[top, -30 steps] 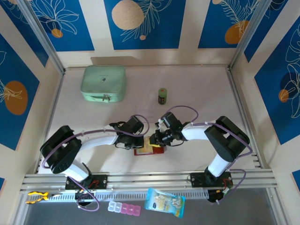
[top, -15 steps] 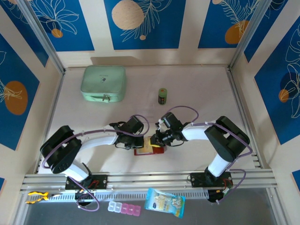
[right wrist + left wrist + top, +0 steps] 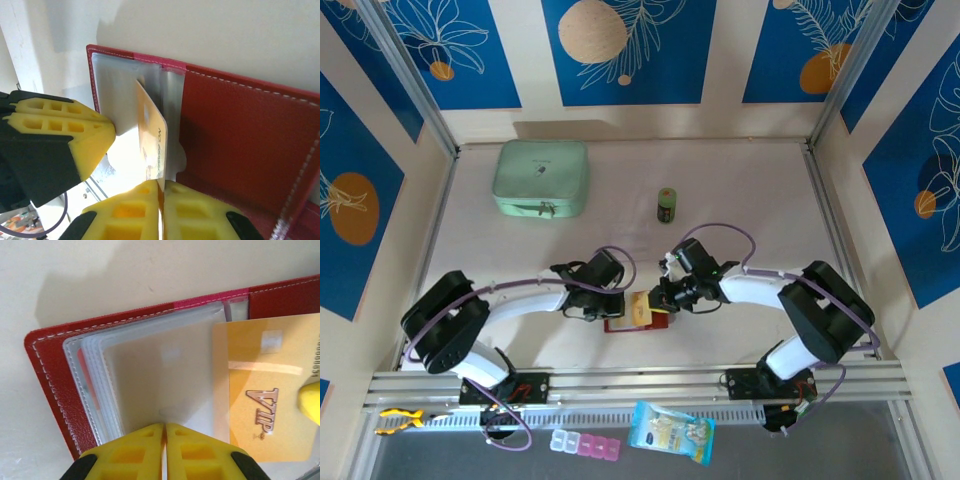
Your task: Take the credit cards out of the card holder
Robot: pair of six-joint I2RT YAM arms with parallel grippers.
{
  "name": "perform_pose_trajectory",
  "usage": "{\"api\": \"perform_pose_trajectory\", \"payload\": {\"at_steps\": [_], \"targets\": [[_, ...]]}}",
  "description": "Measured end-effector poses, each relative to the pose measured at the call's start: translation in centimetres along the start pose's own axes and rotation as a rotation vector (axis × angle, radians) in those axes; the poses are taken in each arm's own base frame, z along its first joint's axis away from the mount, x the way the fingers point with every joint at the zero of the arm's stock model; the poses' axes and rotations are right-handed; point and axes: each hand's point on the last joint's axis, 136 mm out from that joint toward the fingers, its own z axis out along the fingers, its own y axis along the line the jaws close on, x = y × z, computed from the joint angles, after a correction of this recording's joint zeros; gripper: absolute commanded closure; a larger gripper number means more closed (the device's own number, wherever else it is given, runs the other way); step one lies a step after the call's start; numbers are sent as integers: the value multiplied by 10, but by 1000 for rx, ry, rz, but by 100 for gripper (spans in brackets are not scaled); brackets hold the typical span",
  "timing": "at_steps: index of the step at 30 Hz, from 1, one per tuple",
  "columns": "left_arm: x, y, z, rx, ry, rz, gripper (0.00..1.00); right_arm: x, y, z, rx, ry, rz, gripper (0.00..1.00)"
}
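Here, an open red wallet point(image 3: 618, 324) lies flat on the pale table point(image 3: 740, 200), close to the near edge and about midway along it, between my two arms. A stack of clear sleeves point(image 3: 150, 365) fans out over its inner face, with white stitching running along the leather border.

My left gripper point(image 3: 165, 432) has its yellow fingers pressed together, the tips set against the edge of the sleeve stack. I cannot tell whether a sleeve is caught between them or the tips only rest on the plastic.

My right gripper point(image 3: 160, 192) has its fingers closed on the edge of a gold card point(image 3: 265, 390) lettered "VIP". In my right wrist view the card stands on edge, tilted up off the wallet, its far end tucked in among the sleeves. In my left wrist view most of the card's face sticks out past the sleeve stack, over the wallet's other half, and one yellow tip of my right gripper touches its outer edge.

Well apart from the wallet, a mint-green case point(image 3: 541, 178) sits near the far left corner of the table, and a small green jar point(image 3: 666, 204) stands toward the far edge, near the middle.
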Motion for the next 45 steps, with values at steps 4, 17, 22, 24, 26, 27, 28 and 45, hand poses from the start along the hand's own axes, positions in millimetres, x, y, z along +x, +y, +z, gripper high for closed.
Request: {"api": "perform_pose_trajectory", "payload": {"at_steps": [4,17,22,24,26,27,28,45], "targets": [[0,1,-2,-1,-11,1,89,2,1,-8,15,-14,-23,95],[-19,-9,-46,43,-171,30,74,-1,13,-45,93,-99,-247,96],[-22,-2,-68,38,-241,38,69,-14,33,-63,120,-141,-460,95],[-21,6,-74,25,-261,35,67,-20,39,-70,147,-148,-548,97],[-19,14,-79,13,-276,25,66,-26,47,-76,175,-145,-648,99],[-19,17,-81,7,-282,21,65,-28,51,-79,185,-141,-695,100],[-18,21,-83,2,-289,15,64,-32,55,-81,199,-133,-751,100],[-3,56,-94,-46,-294,-46,61,-113,80,-64,316,121,-1297,100]]}}
